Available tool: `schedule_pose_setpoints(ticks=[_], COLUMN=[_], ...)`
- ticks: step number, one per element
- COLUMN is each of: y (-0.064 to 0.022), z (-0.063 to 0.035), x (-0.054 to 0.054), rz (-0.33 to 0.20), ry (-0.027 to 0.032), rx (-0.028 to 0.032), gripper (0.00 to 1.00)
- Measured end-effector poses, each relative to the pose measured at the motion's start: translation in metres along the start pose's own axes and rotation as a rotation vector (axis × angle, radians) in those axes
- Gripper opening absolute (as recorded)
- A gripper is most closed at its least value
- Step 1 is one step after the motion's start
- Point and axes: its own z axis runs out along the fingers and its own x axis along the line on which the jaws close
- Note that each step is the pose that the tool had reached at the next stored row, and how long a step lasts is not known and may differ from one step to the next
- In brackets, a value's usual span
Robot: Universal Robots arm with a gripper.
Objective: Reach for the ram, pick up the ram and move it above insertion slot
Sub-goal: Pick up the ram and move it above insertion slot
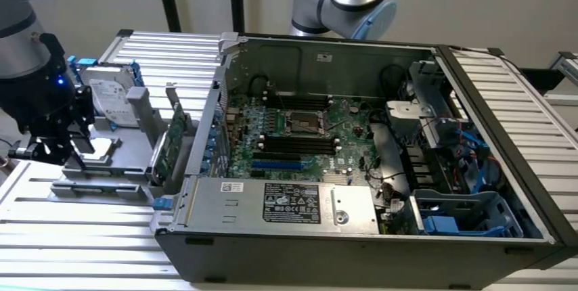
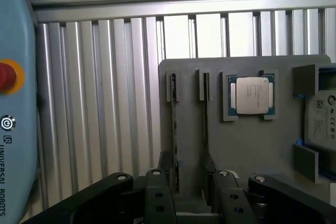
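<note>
**Pincer [image 2: 190, 178] open at the fixture [image 2: 252, 150], ram [image 2: 174, 129] not gripped**

In the exterior view, your pincer is low over the grey fixture on that view's left, well apart from the open computer case [image 1: 361, 243]. From the wrist camera you can see its fingers [image 2: 157, 195] spread wide with nothing clamped between them.

The ram stands on edge in the fixture and shows as a thin line. Its near end runs in between the fingers, close beside one of them; you cannot tell whether it touches. Beside it on the fixture lie a processor chip [image 2: 253, 95] and, further along, a hard drive [image 2: 321, 121].

The fixture rests on the slatted tabletop [image 2: 105, 103].

The insertion slot [image 1: 298, 143] is one of the black sockets on the motherboard inside the case. It lies between the square silver processor socket [image 1: 302, 123] and the shorter blue slot [image 1: 275, 165].
</note>
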Motion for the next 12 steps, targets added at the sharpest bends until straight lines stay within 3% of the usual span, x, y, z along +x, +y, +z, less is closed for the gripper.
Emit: schedule_pose_setpoints(ticks=[12], y=[-0.0013], z=[0.0218], x=[0.004], rz=[-0.001], ry=[-0.0001], rx=[0.0001], gripper=[0.36])
